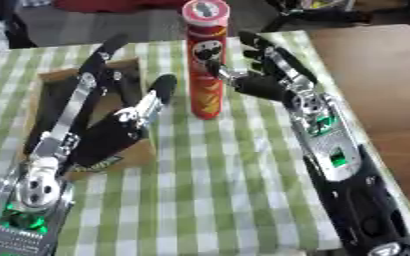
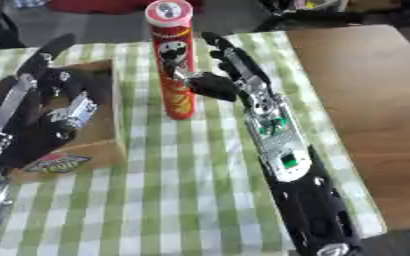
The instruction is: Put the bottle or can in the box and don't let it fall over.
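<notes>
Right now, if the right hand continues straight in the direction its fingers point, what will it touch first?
Probably nothing: the right hand points toward the table's far edge, passing beside the upright red can. Only its thumb reaches toward the can.

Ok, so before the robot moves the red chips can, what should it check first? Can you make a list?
1. Is the red can standing up? Ok: upright on the checked tablecloth.
2. Is the right hand holding it? Not ok: the hand is right beside the can with its fingers mostly straight, thumb close to it, no clear grip showing.
3. Is the box open and ready? Ok: its top is open, left of the can.
4. Is the way into the box free? Not ok: the left hand lies open across it.
5. Is the can near the box? Ok: close beside it, a strip of cloth between them.
</notes>
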Tool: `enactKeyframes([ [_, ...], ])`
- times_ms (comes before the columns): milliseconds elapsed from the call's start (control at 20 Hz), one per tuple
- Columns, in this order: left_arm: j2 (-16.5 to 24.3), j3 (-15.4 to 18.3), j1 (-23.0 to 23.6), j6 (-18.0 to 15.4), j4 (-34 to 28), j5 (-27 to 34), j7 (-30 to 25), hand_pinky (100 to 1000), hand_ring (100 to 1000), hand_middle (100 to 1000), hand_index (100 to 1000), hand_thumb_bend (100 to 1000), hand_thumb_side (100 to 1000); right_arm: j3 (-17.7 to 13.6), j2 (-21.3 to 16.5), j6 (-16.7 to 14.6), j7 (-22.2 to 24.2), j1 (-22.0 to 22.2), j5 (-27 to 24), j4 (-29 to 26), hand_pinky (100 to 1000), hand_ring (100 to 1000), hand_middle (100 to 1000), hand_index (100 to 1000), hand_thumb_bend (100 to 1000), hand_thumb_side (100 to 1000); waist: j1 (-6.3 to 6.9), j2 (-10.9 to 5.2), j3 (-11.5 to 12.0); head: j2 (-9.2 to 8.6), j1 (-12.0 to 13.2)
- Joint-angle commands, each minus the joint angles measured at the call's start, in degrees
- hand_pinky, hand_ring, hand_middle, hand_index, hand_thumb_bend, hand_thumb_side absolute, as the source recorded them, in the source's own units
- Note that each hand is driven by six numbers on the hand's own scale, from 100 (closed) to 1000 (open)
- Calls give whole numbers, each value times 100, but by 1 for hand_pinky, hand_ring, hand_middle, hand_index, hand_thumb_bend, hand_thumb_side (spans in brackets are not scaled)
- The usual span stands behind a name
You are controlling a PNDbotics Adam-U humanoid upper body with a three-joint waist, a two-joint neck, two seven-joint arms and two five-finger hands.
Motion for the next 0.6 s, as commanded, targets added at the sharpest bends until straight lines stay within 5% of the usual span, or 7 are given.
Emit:
enactKeyframes([
  [50,-16,75,-97,-12,-58,-33,44,861,827,287,998,420,662,-15,-55,-14,13,-123,39,-40,1000,1000,1000,1000,433,459,-10,-39,13,-104,23],
  [600,-49,139,-137,-17,-57,-49,62,862,830,287,998,408,666,-23,-38,-37,96,-210,81,-39,1000,1000,1000,1000,409,466,-28,60,55,-160,28],
])
